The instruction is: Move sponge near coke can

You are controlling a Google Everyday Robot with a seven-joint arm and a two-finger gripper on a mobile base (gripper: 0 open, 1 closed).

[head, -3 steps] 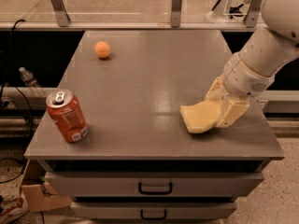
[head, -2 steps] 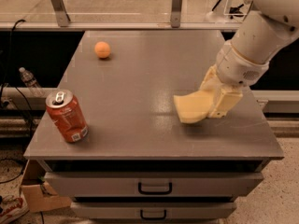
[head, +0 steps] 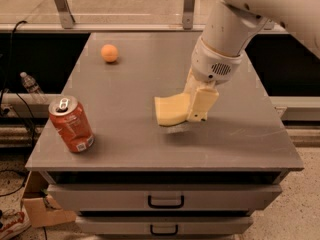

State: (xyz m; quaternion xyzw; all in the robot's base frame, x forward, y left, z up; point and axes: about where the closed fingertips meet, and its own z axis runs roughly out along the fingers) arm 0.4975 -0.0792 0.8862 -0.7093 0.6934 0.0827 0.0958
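My gripper (head: 194, 112) is clamped on the soft, wavy-edged foam sponge (head: 169, 110), just above the smooth grey table (head: 240, 134). I see the cylindrical metal coke can (head: 71, 124) well apart, front-left.

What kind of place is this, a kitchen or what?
Likely a lab or workshop: gray cabinet with drawers, cardboard box on the floor, and the gripper holding the sponge over the cabinet's middle.

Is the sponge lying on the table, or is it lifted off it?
Lifted. The gripper, above the middle of the table, is shut on the sponge, whose shadow falls on the tabletop just beneath.
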